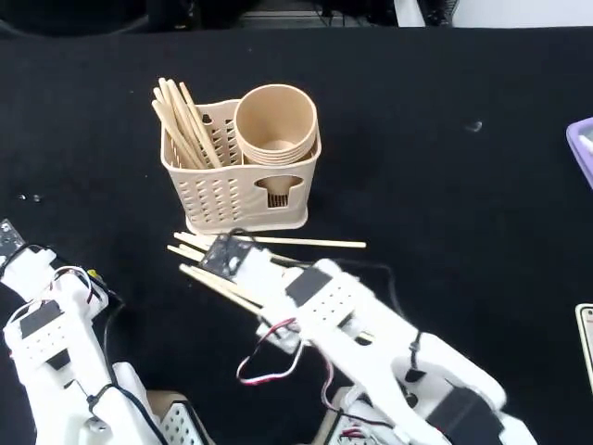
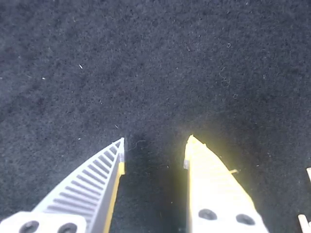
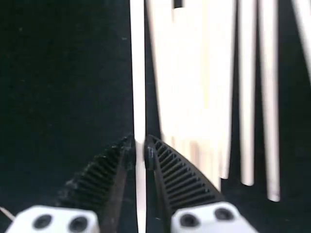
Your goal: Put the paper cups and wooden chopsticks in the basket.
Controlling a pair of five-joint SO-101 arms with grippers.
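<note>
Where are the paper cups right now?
In the high view, the paper cups sit stacked inside the basket, in its right-hand compartment, next to the chopsticks standing in the other compartment.

One basket (image 1: 236, 199) stands on one table (image 1: 445, 185). It holds one stack of cups (image 1: 276, 125); the rims at its side suggest four or five, but the exact number cannot be told. The chopsticks (image 1: 185, 125) in the basket number about five, bunched in one compartment (they overlap, so the count is rough). There are at least four loose chopsticks (image 1: 315, 243) on the table, and one chopstick (image 3: 138, 73) of these sits between the right gripper's (image 3: 140, 141) tips. There are two arms, a left arm (image 1: 56, 343) and a right arm (image 1: 371, 334). One purple thing (image 1: 582, 148) and one pale thing (image 1: 586, 334) show at the table's edge.
</note>
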